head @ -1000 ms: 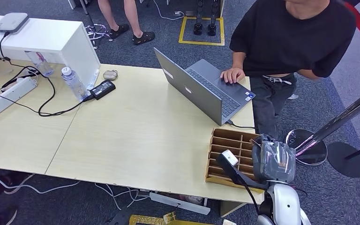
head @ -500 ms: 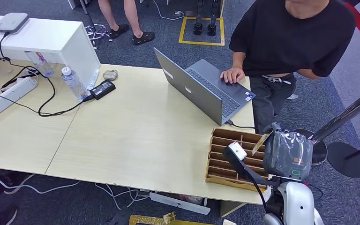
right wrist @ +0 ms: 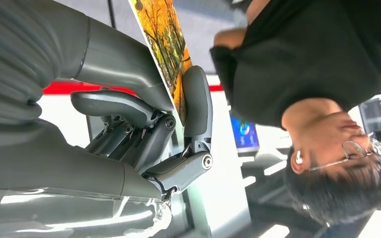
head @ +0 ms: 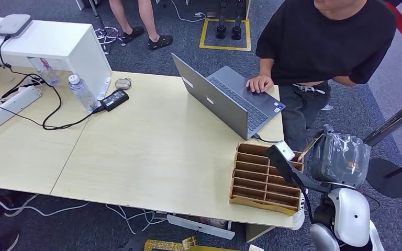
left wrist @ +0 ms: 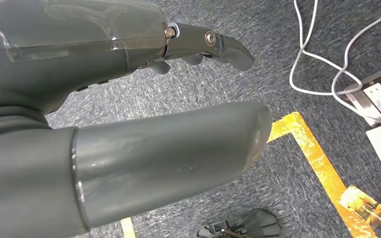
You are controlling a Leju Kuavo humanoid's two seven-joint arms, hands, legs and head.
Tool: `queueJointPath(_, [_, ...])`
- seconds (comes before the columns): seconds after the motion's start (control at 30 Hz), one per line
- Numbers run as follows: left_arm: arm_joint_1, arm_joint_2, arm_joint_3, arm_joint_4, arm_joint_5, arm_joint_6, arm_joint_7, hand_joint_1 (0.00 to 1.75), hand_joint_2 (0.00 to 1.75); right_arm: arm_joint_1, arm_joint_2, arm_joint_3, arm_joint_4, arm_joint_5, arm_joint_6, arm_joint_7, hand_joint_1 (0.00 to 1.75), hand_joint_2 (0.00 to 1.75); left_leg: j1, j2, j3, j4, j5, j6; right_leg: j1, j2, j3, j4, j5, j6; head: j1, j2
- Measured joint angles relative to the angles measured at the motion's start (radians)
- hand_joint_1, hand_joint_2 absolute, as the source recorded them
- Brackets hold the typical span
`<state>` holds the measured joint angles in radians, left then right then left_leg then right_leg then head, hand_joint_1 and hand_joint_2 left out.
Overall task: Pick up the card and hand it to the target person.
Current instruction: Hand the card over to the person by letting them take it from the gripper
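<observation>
Card (right wrist: 166,47) pinched between thumb and finger of right robot hand (right wrist: 144,124), lifted off the organiser (head: 261,178), hand-over step underway; next, reach toward the person (head: 324,47).

My head camera looks forward and down from high up, taking in the whole desk (head: 157,151), the wooden organiser (head: 261,178) at its near corner and the person in the black shirt (head: 324,47) beyond. The camera at my left wrist sits close behind my left robot hand (left wrist: 129,109) and faces the carpet (left wrist: 278,74). My right wrist camera, turned upside down, sits close behind my right robot hand (right wrist: 129,129); it shares that person (right wrist: 307,59) with the head view.
</observation>
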<state>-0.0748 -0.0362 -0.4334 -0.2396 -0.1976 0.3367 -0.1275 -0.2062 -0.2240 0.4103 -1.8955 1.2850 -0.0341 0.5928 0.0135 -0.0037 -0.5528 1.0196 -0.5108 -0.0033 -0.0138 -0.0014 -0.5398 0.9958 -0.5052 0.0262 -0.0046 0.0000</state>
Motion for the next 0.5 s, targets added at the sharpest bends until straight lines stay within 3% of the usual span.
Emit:
queueJointPath(0.23, [0.000, 0.000, 0.000, 0.000, -0.001, 0.000, 0.008, 0.00, 0.00, -0.003, 0.004, -0.066, 0.050, -0.318, -0.148, -0.054, 1.75, 1.75, 0.000, 0.000, 0.000, 0.000, 0.000, 0.000, 0.000, 0.000, 0.000, 0.000, 0.000, 0.000, 0.000, 0.000])
queueJointPath(0.5, [0.000, -0.001, -0.007, 0.000, -0.006, -0.001, 0.016, 0.00, 0.00, -0.003, 0.018, -0.183, 0.139, -0.473, -0.273, -0.079, 1.75, 1.75, 0.000, 0.000, 0.000, 0.000, 0.000, 0.000, 0.000, 0.000, 0.000, 0.000, 0.000, 0.000, 0.000, 0.000])
